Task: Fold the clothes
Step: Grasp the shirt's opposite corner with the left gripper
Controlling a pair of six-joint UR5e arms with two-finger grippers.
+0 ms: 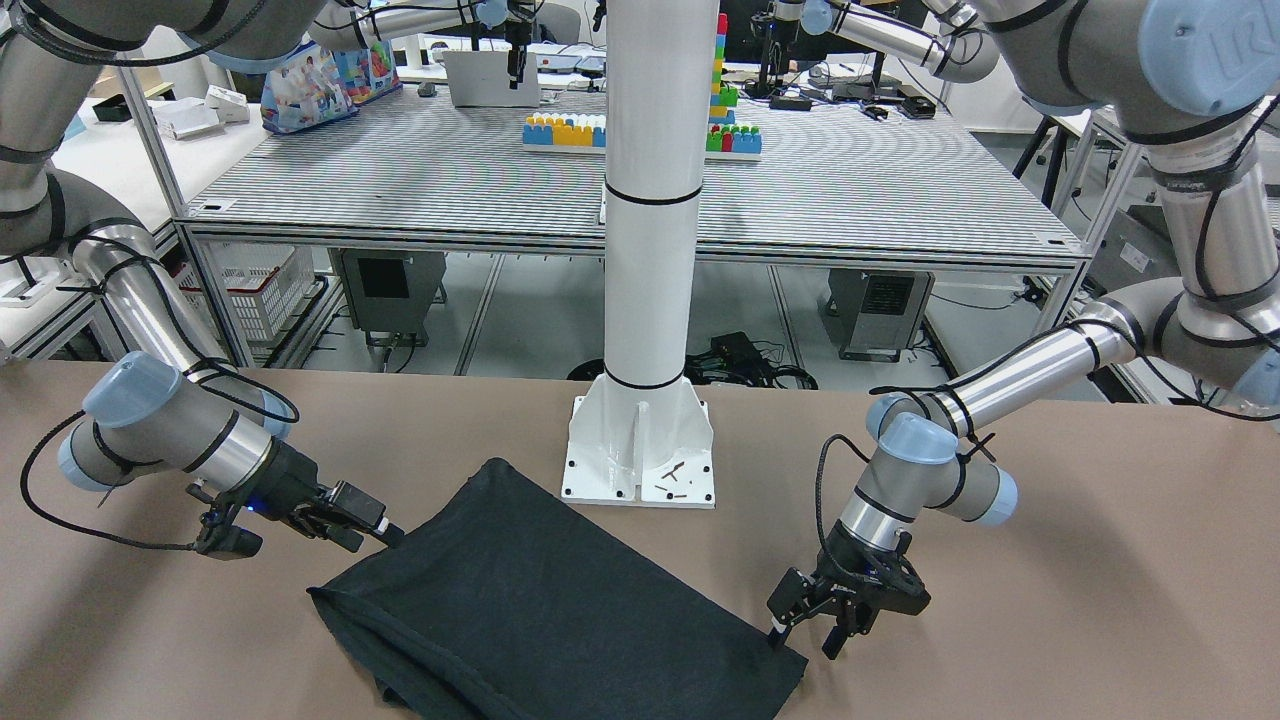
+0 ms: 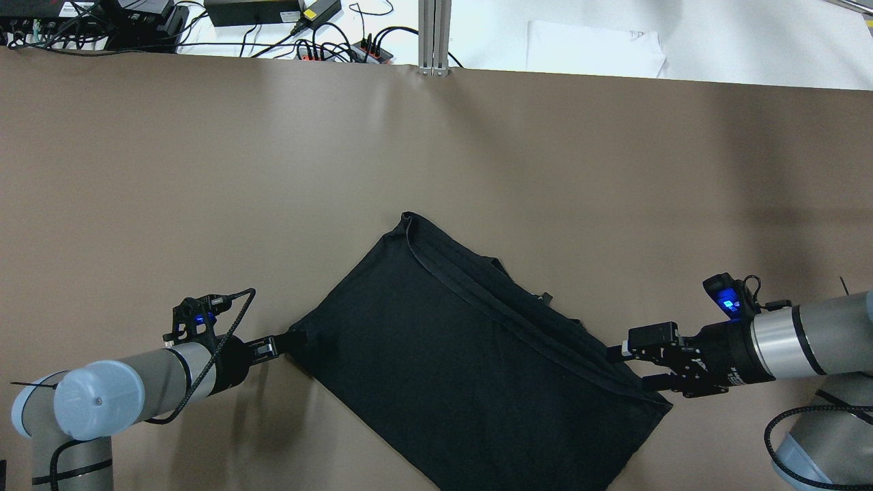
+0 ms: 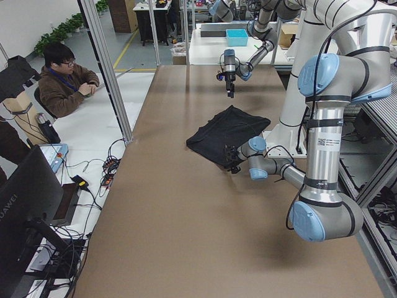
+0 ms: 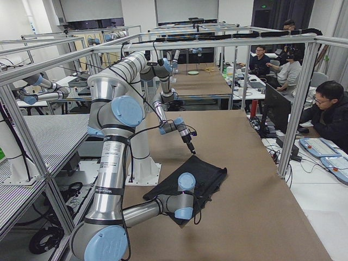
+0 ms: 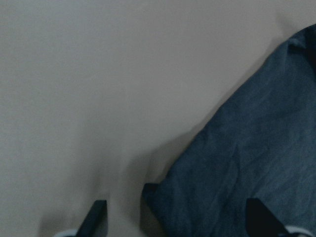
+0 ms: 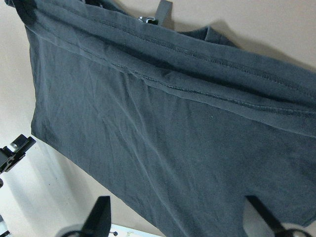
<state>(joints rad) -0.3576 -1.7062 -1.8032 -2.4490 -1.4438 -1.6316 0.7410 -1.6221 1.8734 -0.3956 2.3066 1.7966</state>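
Note:
The black garment [image 2: 470, 354] lies folded and slanted on the brown table, with hemmed edges layered along its far side. It also shows in the front view [image 1: 540, 600]. My left gripper [image 2: 293, 341] is open and low at the garment's left corner. In the left wrist view the corner [image 5: 237, 158] lies between the spread fingers. In the front view the left gripper [image 1: 805, 632] is on the right. My right gripper [image 2: 626, 367] is open at the garment's right edge. The right wrist view shows the cloth [image 6: 173, 138] beyond its spread fingers. It holds nothing.
The white pole's base plate [image 1: 640, 450] stands on the table just behind the garment on the robot's side. Bare brown table [image 2: 436, 150] stretches beyond the garment. Operators sit at desks past the table's far edge [image 3: 65, 84].

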